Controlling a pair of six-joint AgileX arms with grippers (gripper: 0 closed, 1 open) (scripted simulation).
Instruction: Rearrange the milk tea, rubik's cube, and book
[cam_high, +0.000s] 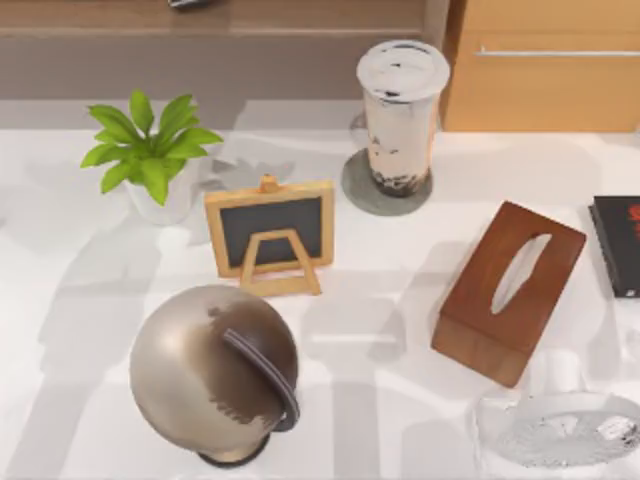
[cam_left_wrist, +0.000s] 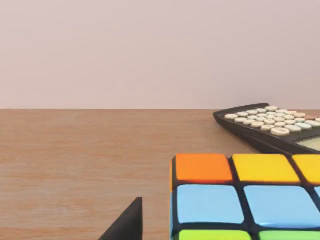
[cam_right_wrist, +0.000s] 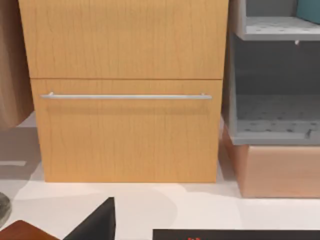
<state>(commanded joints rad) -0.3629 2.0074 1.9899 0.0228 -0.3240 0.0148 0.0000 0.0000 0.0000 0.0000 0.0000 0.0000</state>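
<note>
1. The white surface (cam_high: 380, 400) carries the milk tea (cam_high: 400, 115), upright on a grey coaster (cam_high: 360, 195) at the back.
2. The rubik's cube (cam_left_wrist: 245, 197) sits on a wooden top beside a calculator (cam_left_wrist: 272, 127), cut off by the frame edge.
3. Jaws of both arms: state cannot be told.

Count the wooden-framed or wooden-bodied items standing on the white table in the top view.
2: the small chalkboard easel left of centre, beside the potted plant, and the wooden tissue box toward the right. Others may lie beyond the frame.
</note>
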